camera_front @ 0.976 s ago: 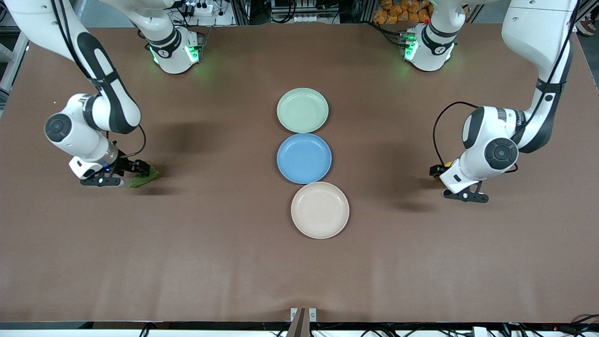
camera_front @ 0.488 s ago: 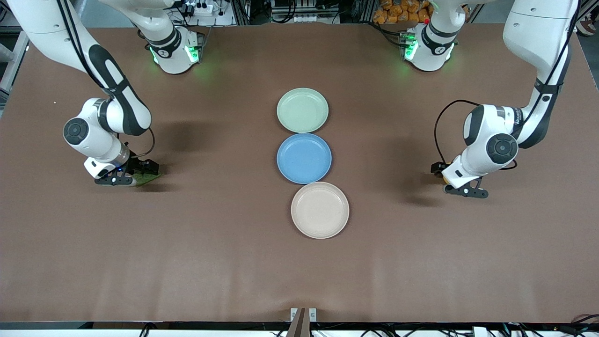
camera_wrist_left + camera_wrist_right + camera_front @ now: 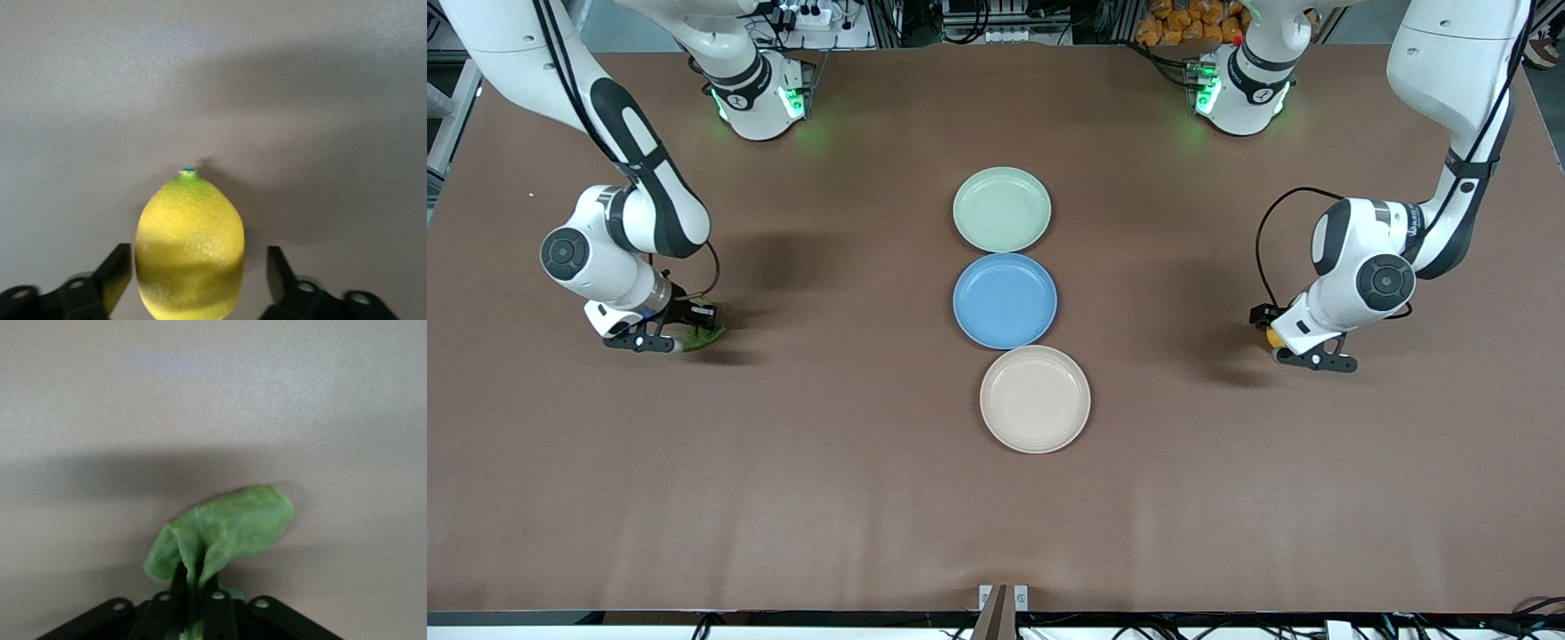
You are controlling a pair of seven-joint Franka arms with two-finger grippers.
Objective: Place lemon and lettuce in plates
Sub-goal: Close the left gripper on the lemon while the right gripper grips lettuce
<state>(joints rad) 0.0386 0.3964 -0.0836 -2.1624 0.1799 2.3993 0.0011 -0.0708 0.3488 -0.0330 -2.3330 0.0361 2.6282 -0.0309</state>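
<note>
Pinching the lettuce (image 3: 223,527), the right hand (image 3: 193,603) sits low — left hand (image 3: 193,280) straddles the lemon (image 3: 190,243), fingers apart.

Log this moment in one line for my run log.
right gripper: shut on wrinkly green lettuce leaf | left gripper: around oval yellow lemon, one side gapped | plates: bare
</note>
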